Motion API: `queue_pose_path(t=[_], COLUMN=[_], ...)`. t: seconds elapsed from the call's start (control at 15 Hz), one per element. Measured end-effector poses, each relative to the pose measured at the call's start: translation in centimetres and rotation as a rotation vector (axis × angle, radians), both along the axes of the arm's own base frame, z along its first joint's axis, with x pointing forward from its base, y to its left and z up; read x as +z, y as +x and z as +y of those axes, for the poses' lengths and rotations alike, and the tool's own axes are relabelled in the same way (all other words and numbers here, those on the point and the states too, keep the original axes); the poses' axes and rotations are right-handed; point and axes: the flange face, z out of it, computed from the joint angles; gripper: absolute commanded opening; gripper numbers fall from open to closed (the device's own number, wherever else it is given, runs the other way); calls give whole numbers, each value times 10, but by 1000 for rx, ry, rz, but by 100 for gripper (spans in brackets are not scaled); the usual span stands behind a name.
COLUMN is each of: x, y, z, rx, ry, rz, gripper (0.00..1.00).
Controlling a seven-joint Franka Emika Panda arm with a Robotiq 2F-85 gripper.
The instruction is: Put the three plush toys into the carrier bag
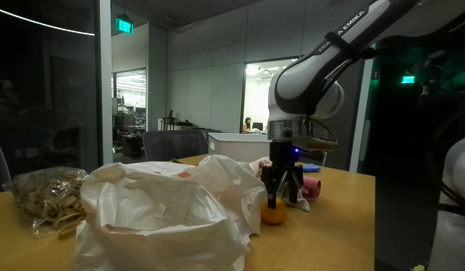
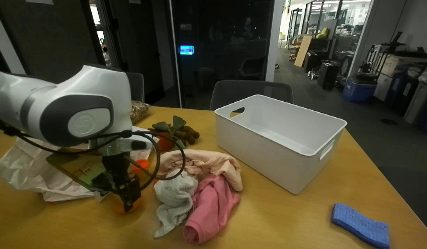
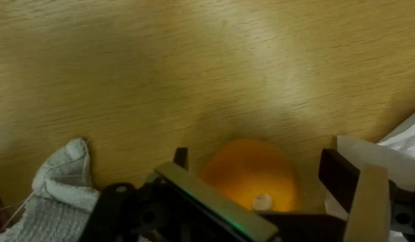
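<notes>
The table (image 1: 330,233) is stretching out beneath the gripper (image 1: 282,200). Just beside the gripper the bag (image 1: 168,246) is slumping, wide-mouthed; whether its film is touching the nearer jaw, I can't tell. On the gripper's opposite side, crumpled cloths (image 2: 211,200) are lying near. The gripper itself is pointing down, its jaws standing wide apart and gripping nothing. Well apart from it, a leafy toy (image 2: 178,123) and a brown toy (image 2: 189,134) are resting on the table, outside the bag. The orange toy (image 3: 251,171) is sitting on the table between the jaws, unpinched.

To my eye the job is only beginning: I'm spotting no toy in the bag, though I'm not seeing to its bottom. All three are waiting, if the leafy one is counting as the third. The orange one is looking likeliest to go first, needing a squeeze, a lift and a carry across.
</notes>
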Motion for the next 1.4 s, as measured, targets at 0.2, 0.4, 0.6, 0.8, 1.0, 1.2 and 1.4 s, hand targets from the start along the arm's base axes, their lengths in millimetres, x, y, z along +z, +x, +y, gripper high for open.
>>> queue_pose_path(t=[0.2,0.4,0.6,0.8,1.0,1.2,1.4], x=[-9,-17,-18,-17,-4,28,73], y=[8,14,18,19,22,24,21], z=[-3,-6,-6,-6,-7,-9,-9], rx=[18,36,48,52,51,52,43], ry=[23,31,43,52,50,25,-22], rz=[-21,-29,-38,-47,-90,-198,-327], gripper=[100,66,58,58,58,58,58])
